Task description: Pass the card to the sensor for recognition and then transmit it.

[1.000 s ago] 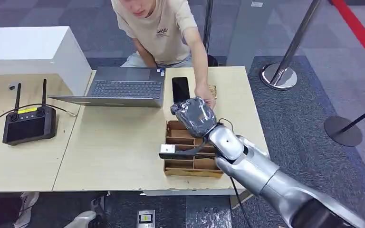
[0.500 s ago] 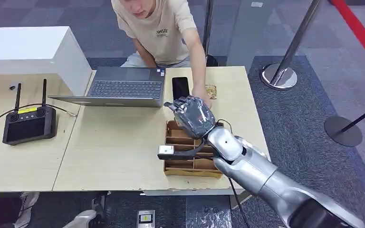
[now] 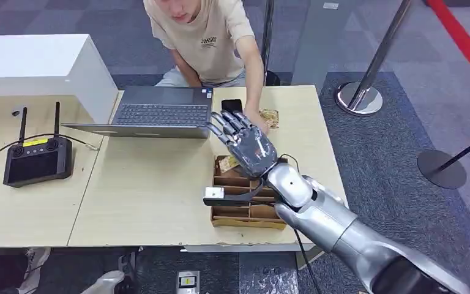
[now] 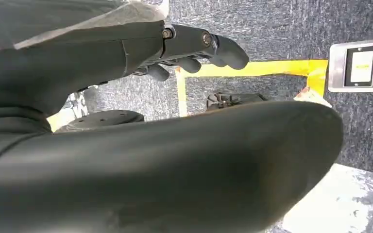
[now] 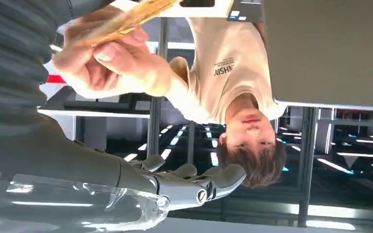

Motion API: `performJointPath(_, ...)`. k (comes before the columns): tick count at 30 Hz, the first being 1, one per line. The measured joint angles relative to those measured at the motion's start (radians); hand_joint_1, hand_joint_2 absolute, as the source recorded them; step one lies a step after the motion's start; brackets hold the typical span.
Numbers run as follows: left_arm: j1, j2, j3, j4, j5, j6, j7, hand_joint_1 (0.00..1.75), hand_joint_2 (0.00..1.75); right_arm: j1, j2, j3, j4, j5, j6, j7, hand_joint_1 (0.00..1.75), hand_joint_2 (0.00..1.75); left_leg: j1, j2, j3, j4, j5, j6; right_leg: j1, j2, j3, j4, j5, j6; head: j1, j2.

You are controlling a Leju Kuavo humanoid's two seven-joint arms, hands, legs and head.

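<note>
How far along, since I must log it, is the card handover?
Done, apparently: the card is pinched in the person's hand. In hand: nothing; the right hand hovers open close by. Left: likely only withdrawing; the sensor step cannot be confirmed.

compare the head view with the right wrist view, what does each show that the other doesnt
Head view alone: the wooden divided tray, a remote controller with two antennas, the laptop's keyboard, a black phone and stanchion bases on the carpet. Right wrist view alone: the person's hand up close, pinching a flat card, with ceiling lights behind. Both: the right hand, fingers spread and holding nothing, and the person in the beige shirt.
</note>
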Motion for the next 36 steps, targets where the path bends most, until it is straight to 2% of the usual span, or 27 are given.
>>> performJointPath(10, 0.006, 0.005, 0.0, 0.0, 0.003, -0.013, -0.019, 0.0, 0.0, 0.027, -0.026, -0.011, -0.029, 0.007, 0.008, 0.043, 0.0, 1.75, 0.0, 0.0, 0.001, 0.0, 0.0, 0.0, 0.0, 0.0, 0.0, 0.0, 0.0, 0.0, 0.0, 0.0)
performJointPath(14, 0.055, -0.002, -0.016, -0.002, -0.021, -0.019, -0.101, 0.0, 0.0, 0.087, -0.083, -0.047, -0.083, 0.047, 0.038, 0.12, 0.0, 1.75, 0.0, 0.0, 0.001, 0.0, -0.001, 0.0, -0.001, 0.0, 0.0, -0.001, 0.0, 0.0, 0.0, 0.0)
performJointPath(15, 0.069, -0.007, -0.02, -0.002, -0.023, -0.015, -0.105, 0.0, 0.0, 0.103, -0.098, -0.06, -0.098, 0.048, 0.039, 0.127, 0.0, 1.75, 0.0, 0.0, 0.001, 0.0, -0.001, 0.0, -0.001, 0.0, 0.0, -0.001, 0.0, 0.0, 0.0, 0.0)
performJointPath(22, 0.085, -0.015, -0.026, -0.004, -0.005, -0.011, -0.104, 0.0, 0.0, 0.158, -0.167, -0.137, -0.173, 0.05, 0.042, 0.126, 0.0, 1.75, 0.0, 0.002, 0.002, 0.0, -0.001, 0.0, -0.001, 0.002, 0.001, -0.001, 0.0, 0.001, 0.0, 0.0)
performJointPath(36, 0.085, -0.015, -0.026, -0.004, 0.017, -0.006, -0.096, 0.0, 0.0, 0.189, -0.209, -0.206, -0.238, 0.036, 0.039, 0.108, 0.0, 1.75, 0.0, 0.002, 0.003, 0.0, -0.001, -0.001, 0.0, 0.002, 0.002, -0.001, 0.0, 0.0, 0.0, 0.0)
